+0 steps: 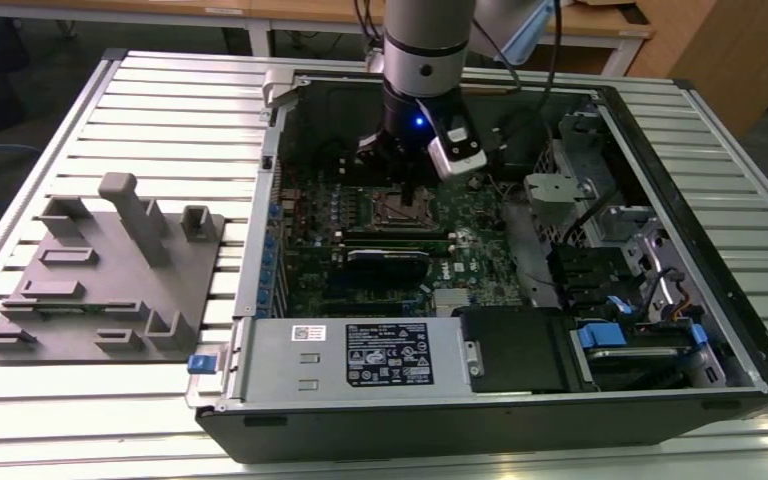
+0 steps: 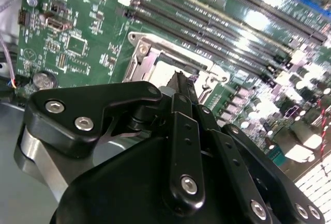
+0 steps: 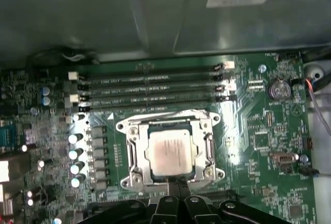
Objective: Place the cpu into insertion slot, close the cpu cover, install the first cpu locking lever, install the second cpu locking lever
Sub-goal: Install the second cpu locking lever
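The cpu point(image 3: 169, 151) is seen in the first wrist view seated in the insertion slot point(image 3: 135, 176), framed by the cpu cover point(image 3: 132, 129) lying flat around it, with the memory slots point(image 3: 150, 81) beyond. The gripper point(image 3: 177, 183) is seen at the socket's near edge, its fingers drawn together on nothing. In the second wrist view, the gripper point(image 2: 181, 87) is shown with its closed tips just over the socket. In the exterior view, the arm point(image 1: 427, 60) is seen reaching down into the open computer case point(image 1: 718, 300), beside a grey fixture plate point(image 1: 104, 290).
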